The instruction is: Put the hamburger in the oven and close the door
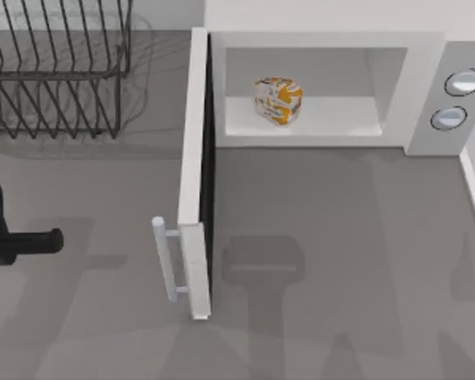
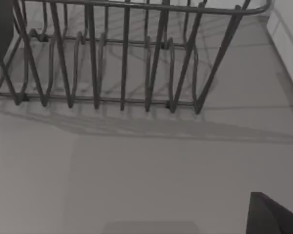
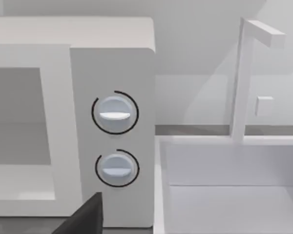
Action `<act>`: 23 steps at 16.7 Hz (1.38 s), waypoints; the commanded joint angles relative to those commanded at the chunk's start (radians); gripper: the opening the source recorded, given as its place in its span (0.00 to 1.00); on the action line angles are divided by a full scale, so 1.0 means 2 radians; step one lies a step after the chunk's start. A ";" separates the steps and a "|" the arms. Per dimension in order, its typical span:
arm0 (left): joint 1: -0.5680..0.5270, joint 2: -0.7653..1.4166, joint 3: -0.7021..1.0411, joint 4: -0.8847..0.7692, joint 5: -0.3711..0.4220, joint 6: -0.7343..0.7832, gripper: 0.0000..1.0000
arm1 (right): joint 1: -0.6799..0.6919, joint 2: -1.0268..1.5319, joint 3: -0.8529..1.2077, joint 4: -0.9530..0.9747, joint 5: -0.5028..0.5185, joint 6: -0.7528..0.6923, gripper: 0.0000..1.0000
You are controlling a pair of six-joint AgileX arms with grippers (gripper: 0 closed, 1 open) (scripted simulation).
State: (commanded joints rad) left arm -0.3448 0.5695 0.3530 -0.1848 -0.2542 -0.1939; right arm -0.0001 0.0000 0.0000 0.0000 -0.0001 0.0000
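Note:
The hamburger (image 1: pixel 279 100), a small mottled white and orange lump, sits on the floor of the oven's cavity, left of its middle. The white oven (image 1: pixel 427 55) stands at the back of the table, with two silver knobs (image 1: pixel 457 99) on its right panel. Its door (image 1: pixel 195 158) is swung wide open and sticks out toward the table's front, with the bar handle (image 1: pixel 165 257) on its left face. My left gripper (image 1: pixel 51 240) is low at the table's left edge, well left of the handle. In the right wrist view, a dark part of my right gripper (image 3: pixel 88 217) faces the oven's knob panel (image 3: pixel 112 58).
A black wire dish rack (image 1: pixel 55 71) stands at the back left, close ahead of the left wrist camera (image 2: pixel 122 63). A white sink (image 3: pixel 224 195) with a tall faucet (image 3: pixel 244 73) adjoins the oven's right side. Grey tabletop (image 1: pixel 332 261) spreads in front of the oven.

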 joint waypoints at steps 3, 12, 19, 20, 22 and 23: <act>-0.049 0.102 0.083 -0.073 -0.028 -0.044 0.00 | 0.000 0.000 0.000 0.000 0.000 0.000 1.00; -0.122 0.258 0.215 -0.191 -0.068 -0.113 0.00 | 0.000 0.000 0.000 0.000 0.000 0.000 1.00; -0.121 0.271 0.187 -0.155 -0.067 -0.113 0.00 | 0.000 0.000 0.000 0.000 0.000 0.000 1.00; -0.121 0.278 0.173 -0.133 -0.067 -0.113 0.00 | 0.000 0.000 0.000 0.000 0.000 0.000 1.00; -0.121 0.295 0.140 -0.077 -0.068 -0.113 0.00 | 0.000 0.000 0.000 0.000 0.000 0.000 1.00; -0.121 0.303 0.121 -0.046 -0.067 -0.113 0.00 | 0.000 0.000 0.000 0.000 0.000 0.000 1.00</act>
State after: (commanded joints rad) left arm -0.5874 1.1756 0.5955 -0.2774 -0.3891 -0.4190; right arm -0.0001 0.0000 0.0000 0.0000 -0.0001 0.0000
